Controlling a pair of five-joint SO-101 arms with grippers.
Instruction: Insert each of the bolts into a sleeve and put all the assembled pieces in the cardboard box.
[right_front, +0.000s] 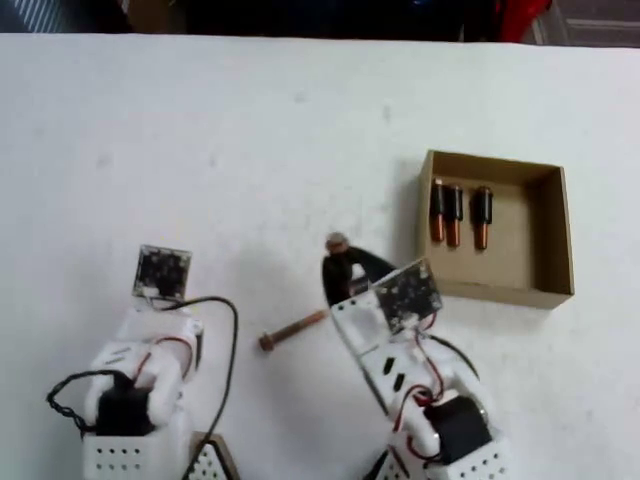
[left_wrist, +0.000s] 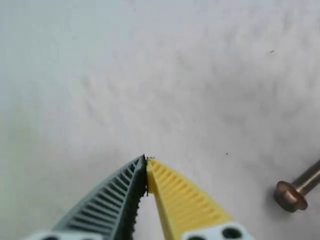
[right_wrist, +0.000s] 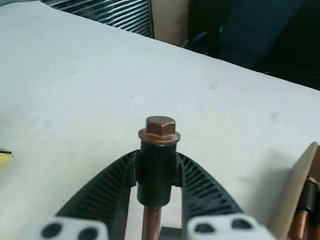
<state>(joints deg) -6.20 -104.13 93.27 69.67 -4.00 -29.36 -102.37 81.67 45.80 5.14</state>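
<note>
Firmly, right gripper clamps sleeved bolt near cardboard box.

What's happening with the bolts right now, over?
Right gripper shut on sleeved bolt. Left gripper shut, empty. One bare bolt on table; three finished pieces in box. Nothing blocking box.

Left claw pinched tight, tips touching; right claw clamped around a sleeve.

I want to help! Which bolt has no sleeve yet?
The bare bolt lying alone on the table; the right pincer's bolt and three in the cardboard box wear sleeves.
</note>
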